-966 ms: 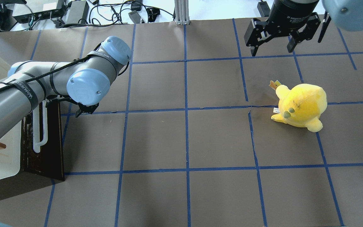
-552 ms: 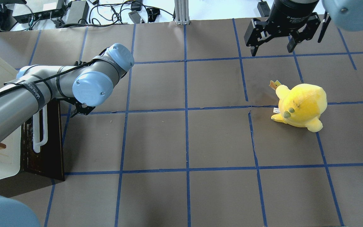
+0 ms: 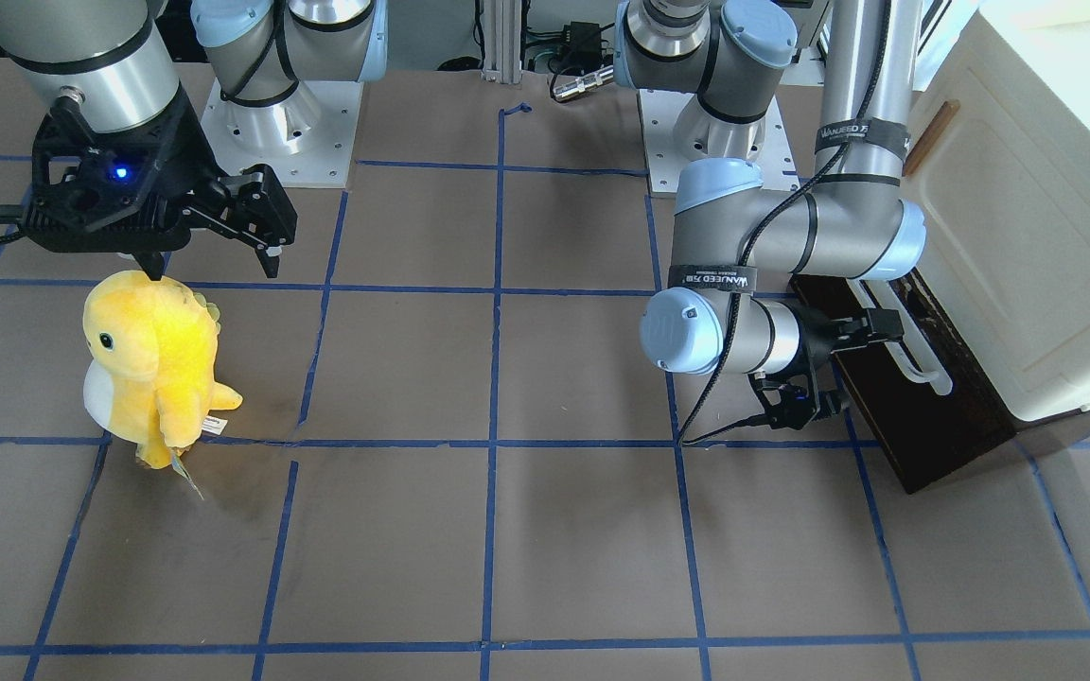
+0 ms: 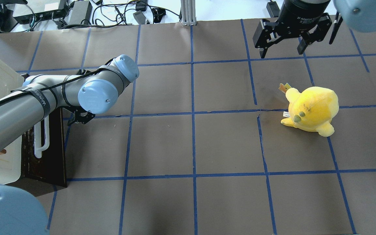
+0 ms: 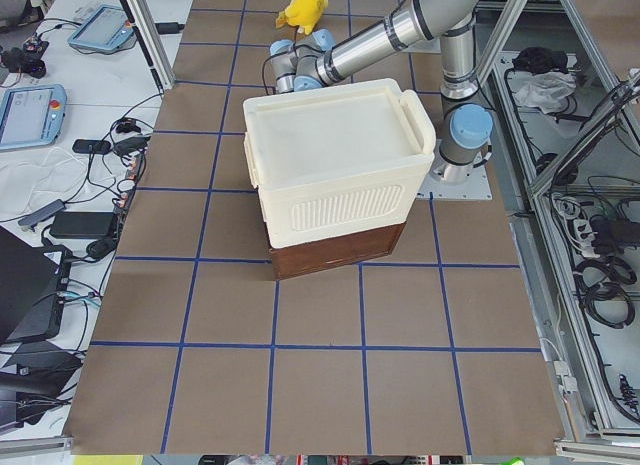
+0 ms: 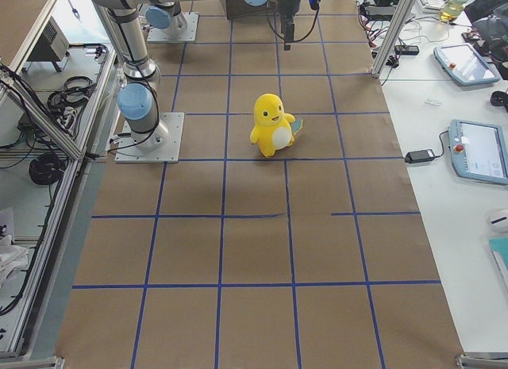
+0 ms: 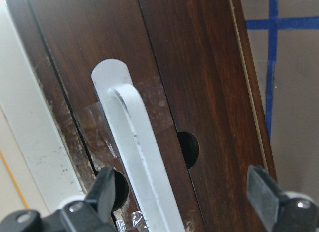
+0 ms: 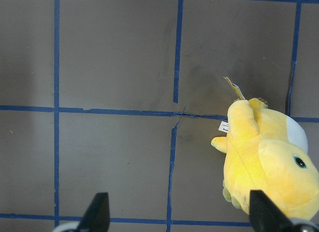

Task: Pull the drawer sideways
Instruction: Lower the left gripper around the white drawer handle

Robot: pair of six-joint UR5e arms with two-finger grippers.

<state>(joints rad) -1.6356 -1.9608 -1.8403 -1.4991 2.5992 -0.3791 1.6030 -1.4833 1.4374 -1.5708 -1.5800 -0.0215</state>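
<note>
Two black fingers [image 7: 105, 189] of the left gripper [image 7: 183, 187] spread wide apart, right up close to the drawer [image 3: 942, 426]. Between them, the long white bar handle [image 7: 132, 142], much nearer to one finger than to the other. Touching or not, hard to tell. Nothing squeezed yet. Clear sticky tape [image 7: 94, 117] stuck around the top end of the handle, and two round holes [image 7: 188, 149] in the dark brown wood beside it. Drawer down low at the table's end on the robot's left, with its brown front facing out over the table [image 4: 191, 147]. Right above the drawer, a big cream cabinet [image 5: 340, 175]. Then lots of brown table top, crossed by blue lines [image 4: 193, 143] into squares. Farther over, on the robot's right side, a yellow plush toy [image 4: 312, 109] standing up on the table, white tummy and a small paper tag at its back. Well away from the drawer. Past the toy, the right gripper [image 4: 281, 54] up in the air, pointing down, fingers wide apart and holding nothing, not touching the toy.
</note>
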